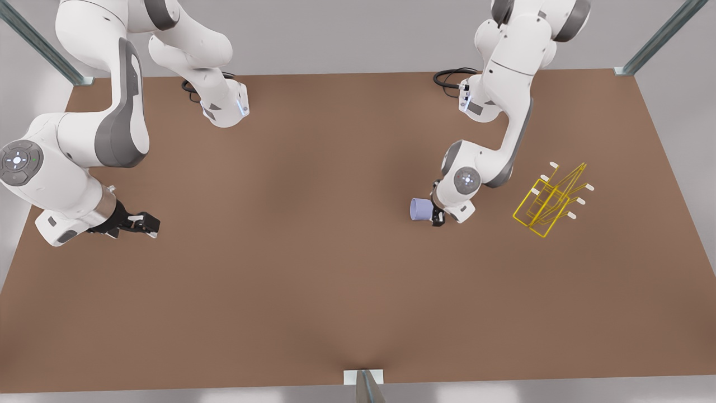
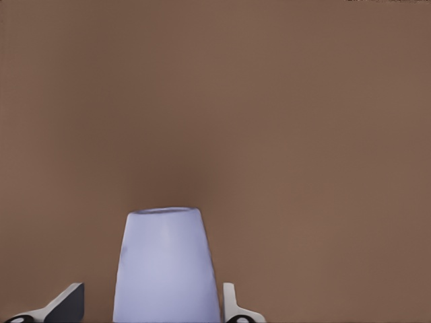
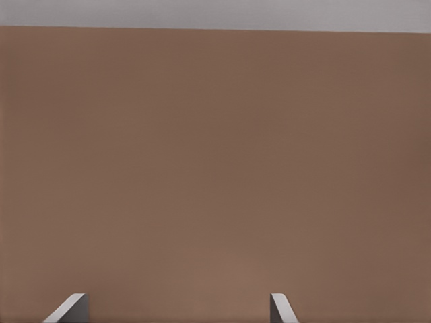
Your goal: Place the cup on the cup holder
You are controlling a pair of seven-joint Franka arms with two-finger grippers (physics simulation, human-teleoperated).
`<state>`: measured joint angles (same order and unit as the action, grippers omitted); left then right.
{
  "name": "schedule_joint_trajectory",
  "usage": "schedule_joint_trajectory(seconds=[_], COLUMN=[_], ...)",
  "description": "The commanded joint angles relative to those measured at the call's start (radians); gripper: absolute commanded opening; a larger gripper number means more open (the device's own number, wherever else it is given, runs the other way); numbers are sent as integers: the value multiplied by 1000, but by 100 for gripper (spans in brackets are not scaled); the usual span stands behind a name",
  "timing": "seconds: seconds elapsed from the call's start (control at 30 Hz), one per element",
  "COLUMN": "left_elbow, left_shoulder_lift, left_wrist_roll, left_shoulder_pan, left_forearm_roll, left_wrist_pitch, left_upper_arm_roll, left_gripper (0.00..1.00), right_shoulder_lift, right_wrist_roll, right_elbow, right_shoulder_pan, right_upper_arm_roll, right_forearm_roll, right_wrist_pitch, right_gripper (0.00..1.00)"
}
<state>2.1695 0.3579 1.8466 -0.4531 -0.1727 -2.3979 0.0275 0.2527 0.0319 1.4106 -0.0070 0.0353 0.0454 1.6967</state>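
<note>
Lavender-blue, the cup (image 1: 421, 209) lies just right of the front view's middle, at the left claw (image 1: 437, 217), which belongs to the arm on that view's right. In the left wrist view the cup (image 2: 166, 266) sits between the two fingers (image 2: 232, 306), and there is a slim gap on either side, so the left claw (image 2: 151, 309) looks spread around the cup and not yet pinching it; whether either finger touches the wall I cannot tell. In the front view the cup seems tipped toward nine o'clock from the claw, though whether it rests on the brown surface (image 1: 313, 280) or is lifted off it is hard to judge.

The yellow wire cup holder (image 1: 551, 200) stands on the surface at roughly three o'clock from the cup, well apart from it, its white-tipped prongs all bare.

The right claw (image 1: 146, 224) hangs far off at nine o'clock, near the front view's left edge; its fingers (image 3: 71, 308) stand wide apart over bare surface (image 3: 215, 168), and that arm waits.

My reading is that the grasp is the step in hand. The next move calls for pressing the fingers onto the cup's sides, lifting it, carrying it toward three o'clock, and turning it so its mouth goes over a prong.
</note>
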Motion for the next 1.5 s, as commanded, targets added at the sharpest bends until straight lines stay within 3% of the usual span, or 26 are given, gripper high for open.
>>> schedule_joint_trajectory(seconds=[0.0, 0.67, 0.7, 0.73, 0.9, 1.0, 1.1, 1.13, 1.17, 1.23, 1.33, 1.47], left_elbow=[0, -2, -3, -3, -8, -118, -457, -479, -476, -459, -398, -376], left_shoulder_lift=[7, 110, 108, 108, 58, 78, 85, 85, 76, 78, 179, 329], left_wrist_roll=[197, 190, 192, 192, 183, 198, 226, 227, 226, 187, 166, 102], left_shoulder_pan=[1, -10, -10, -9, -9, -3, -1, -12, -99, -470, -881, -1145], left_forearm_roll=[-1, 5, 4, 5, 5, -1, 91, 145, 180, 179, 180, 182], left_wrist_pitch=[-29, -69, -69, -67, -15, 146, 577, 595, 595, 600, 602, 675], left_upper_arm_roll=[0, 17, 17, 17, 15, 15, -47, -69, -164, -635, -1050, -1317], left_gripper=[100, 100, 86, 63, 63, 63, 64, 64, 64, 64, 64, 64], right_shoulder_lift=[-1, 5, 5, 5, 5, 3, 3, 5, 5, 5, 5, 5], right_wrist_roll=[-17, -18, -18, -17, -18, -18, -17, -17, -18, -18, -18, -33], right_elbow=[-1, -2, -2, -2, -2, -2, -2, -2, -2, -2, -2, -1], right_shoulder_pan=[1, 1, 2, 2, 2, 2, 18, 18, 19, 18, 18, 18], right_upper_arm_roll=[0, 0, 0, 0, 0, 2, 0, 0, 0, 0, -2, -2], right_forearm_roll=[-1, -1, -1, -1, -2, -2, -1, -1, -2, -1, -1, 4], right_wrist_pitch=[3, 5, 5, 5, 5, 5, 4, 5, 5, 5, 5, -6], right_gripper=[100, 100, 100, 100, 100, 100, 100, 100, 100, 100, 100, 100])
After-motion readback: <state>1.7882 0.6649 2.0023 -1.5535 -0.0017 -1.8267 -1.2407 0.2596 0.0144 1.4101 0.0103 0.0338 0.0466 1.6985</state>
